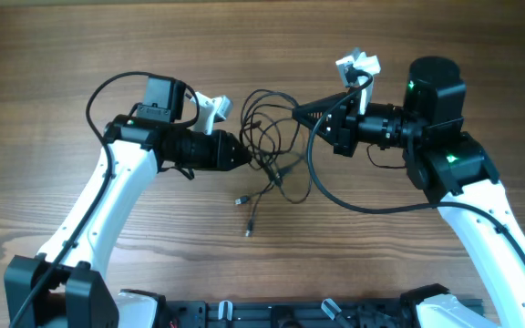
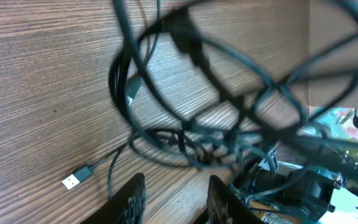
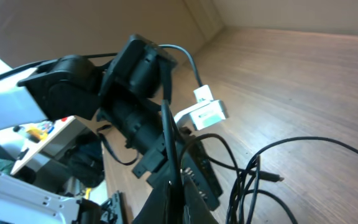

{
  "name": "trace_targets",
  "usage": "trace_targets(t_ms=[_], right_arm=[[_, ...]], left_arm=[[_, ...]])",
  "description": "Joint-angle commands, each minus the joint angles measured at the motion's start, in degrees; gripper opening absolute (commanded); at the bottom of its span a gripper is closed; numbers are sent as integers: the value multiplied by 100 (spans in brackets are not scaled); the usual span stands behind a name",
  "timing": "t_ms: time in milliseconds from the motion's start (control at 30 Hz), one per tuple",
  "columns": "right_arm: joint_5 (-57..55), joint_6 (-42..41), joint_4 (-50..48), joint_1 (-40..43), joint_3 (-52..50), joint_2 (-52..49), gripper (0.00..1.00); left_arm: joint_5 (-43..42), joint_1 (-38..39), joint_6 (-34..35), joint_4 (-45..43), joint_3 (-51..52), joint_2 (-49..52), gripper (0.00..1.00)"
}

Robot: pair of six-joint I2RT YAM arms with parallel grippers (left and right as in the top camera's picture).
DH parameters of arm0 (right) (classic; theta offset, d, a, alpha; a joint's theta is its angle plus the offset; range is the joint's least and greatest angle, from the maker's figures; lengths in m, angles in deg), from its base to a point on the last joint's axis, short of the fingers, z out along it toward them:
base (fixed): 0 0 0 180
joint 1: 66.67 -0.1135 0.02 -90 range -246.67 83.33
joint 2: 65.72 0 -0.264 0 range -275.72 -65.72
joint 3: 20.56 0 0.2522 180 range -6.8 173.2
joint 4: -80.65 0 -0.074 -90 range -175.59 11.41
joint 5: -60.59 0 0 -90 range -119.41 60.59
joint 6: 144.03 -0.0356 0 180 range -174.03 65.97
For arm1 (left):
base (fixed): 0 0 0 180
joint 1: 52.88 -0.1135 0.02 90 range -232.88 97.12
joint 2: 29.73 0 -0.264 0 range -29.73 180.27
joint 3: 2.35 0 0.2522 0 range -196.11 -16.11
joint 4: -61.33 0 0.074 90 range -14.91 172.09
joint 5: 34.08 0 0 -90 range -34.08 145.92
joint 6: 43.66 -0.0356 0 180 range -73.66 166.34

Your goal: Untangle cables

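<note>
Facing each other across cables point(image 1: 264, 162): left pincer point(image 1: 247, 155) parted, empty; right pincer point(image 1: 300, 111) clamped on them

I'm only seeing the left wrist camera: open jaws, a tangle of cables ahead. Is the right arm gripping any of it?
Observer: Yes. The right gripper has its jaws shut at the far right edge of the cables, and the right wrist view shows a thin strand running out from them.
Operator: I see one plug lying loose. Any more?
Observer: Overhead shows two on the near side of the tangle: a plug end and a second plug end.
Operator: Where is my gripper against the tangle?
Observer: The left gripper sits at its left edge, facing the right one across the loops.
</note>
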Motion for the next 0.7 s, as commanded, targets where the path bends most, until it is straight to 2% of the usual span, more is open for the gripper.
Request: trace_targets(t_ms=[0,200,433,467,567,667], right_arm=[[590,-127,-66,-22,118,107,4],[1368,-140,-374,-22,118,107,4],[1956,-684,-1215,-22,118,107,4],[1954,-682,-1213,-22,118,107,4],[2061,-688,-1211,-22,118,107,4],[2083,-688,-1213,-22,118,107,4]], left_arm=[[48,31,-26,-195,-90,59,35],[52,31,-28,-632,-90,59,38],[238,33,-26,-673,-90,59,39],[216,33,-26,-697,-90,59,41],[-229,61,-26,-881,-90,59,56],[-658,227,-26,-1185,-90,59,60]])
